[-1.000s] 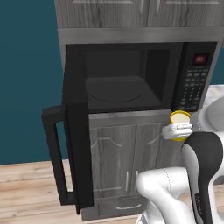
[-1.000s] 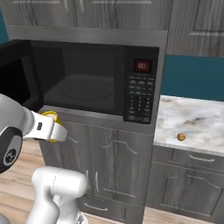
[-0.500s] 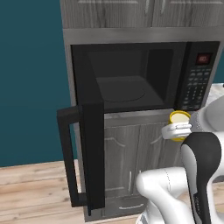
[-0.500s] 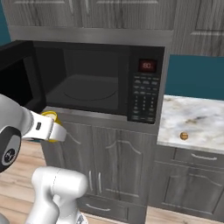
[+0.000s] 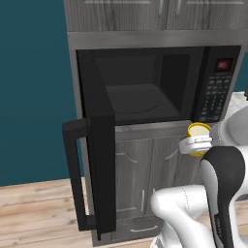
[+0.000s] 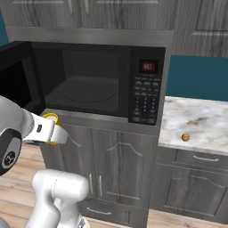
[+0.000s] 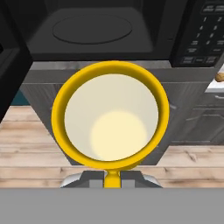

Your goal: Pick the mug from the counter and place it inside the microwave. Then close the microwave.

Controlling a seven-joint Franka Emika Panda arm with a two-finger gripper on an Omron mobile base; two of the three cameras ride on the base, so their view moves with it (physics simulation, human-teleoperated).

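A: Looking along the hand, where is the small yellow cylindrical mug (image 7: 110,121) with the pale cream inside?

B: Held up in the air in front of the large black microwave (image 6: 102,80), just below the front edge of its open cavity and off the counter altogether; its mouth faces the hand camera, and its yellow handle points down toward the fingers at the bottom of that view.

A: And the two-finger gripper (image 5: 196,145)?

B: Closed around the mug's handle; from the left base view the white hand is in front of the yellow body (image 5: 198,138) with the cream opening on top; from the right base view only a sliver of yellow (image 6: 50,119) shows past the wrist; the fingertips themselves show on either side of the handle in the hand view.

A: The microwave door?

B: Swung wide open to the left; its long black bar handle (image 5: 73,179) stands upright on the outer face; the round turntable (image 7: 92,29) lies bare on the cavity floor; the keypad (image 6: 147,100) and red digital display (image 6: 148,67) sit on the right side of the front.

A: The white marble-look counter (image 6: 200,118) with brown-grey veins?

B: To the right of the microwave, on grey woodgrain cabinets (image 6: 196,182); a tiny brown round lump (image 6: 185,137) rests near its front edge, well apart from the mug.
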